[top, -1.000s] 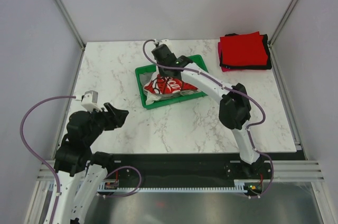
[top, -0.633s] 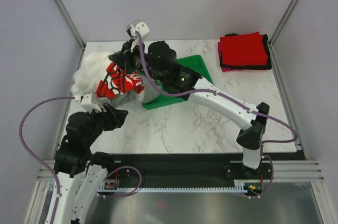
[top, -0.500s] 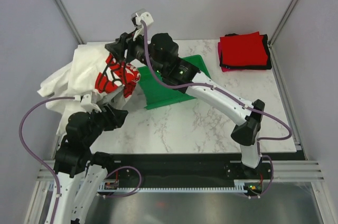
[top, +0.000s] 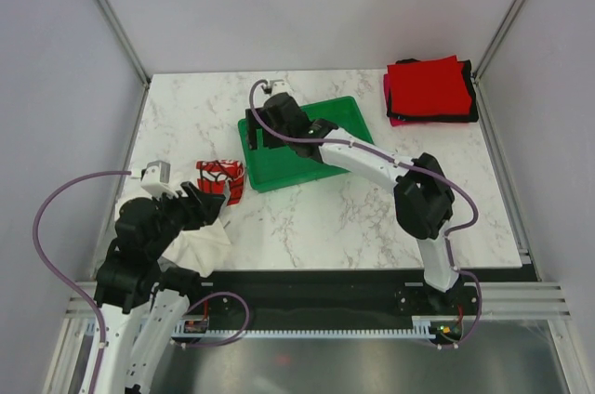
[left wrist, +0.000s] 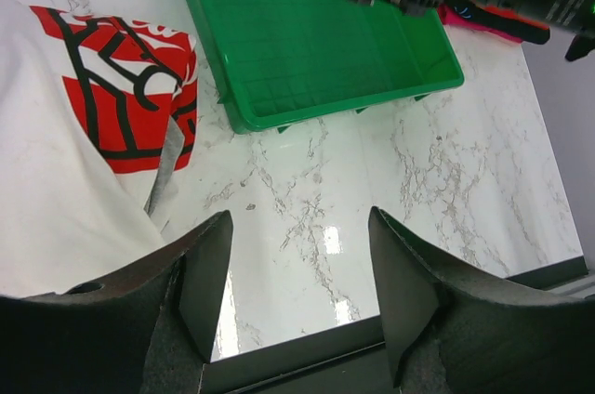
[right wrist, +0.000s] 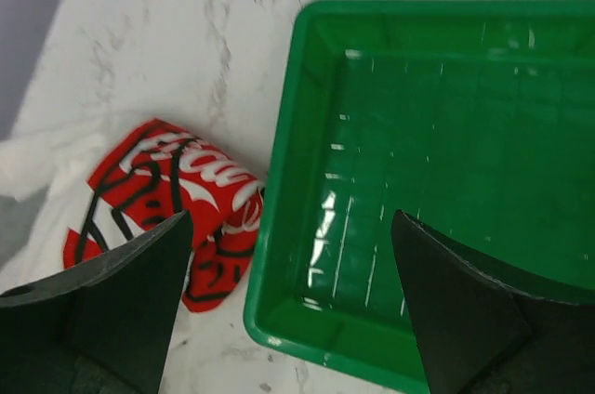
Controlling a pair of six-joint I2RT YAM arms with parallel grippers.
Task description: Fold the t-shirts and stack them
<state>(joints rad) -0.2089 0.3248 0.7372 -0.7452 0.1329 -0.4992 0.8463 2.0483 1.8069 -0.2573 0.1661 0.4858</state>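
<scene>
Gripper [right wrist: 290, 227] spread above green tray [right wrist: 284, 148] — printed t-shirt [right wrist: 153, 199] beside it.

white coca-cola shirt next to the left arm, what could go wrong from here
1. The white t-shirt with the red print lies bunched close to the marble table's near edge, partly beneath the left arm; a tug might pull it off or snag it.
2. Its layers overlap, so the open left gripper may pinch several at once and fold it crooked.
3. The green plastic tray sits right beside it and could get dragged.
</scene>
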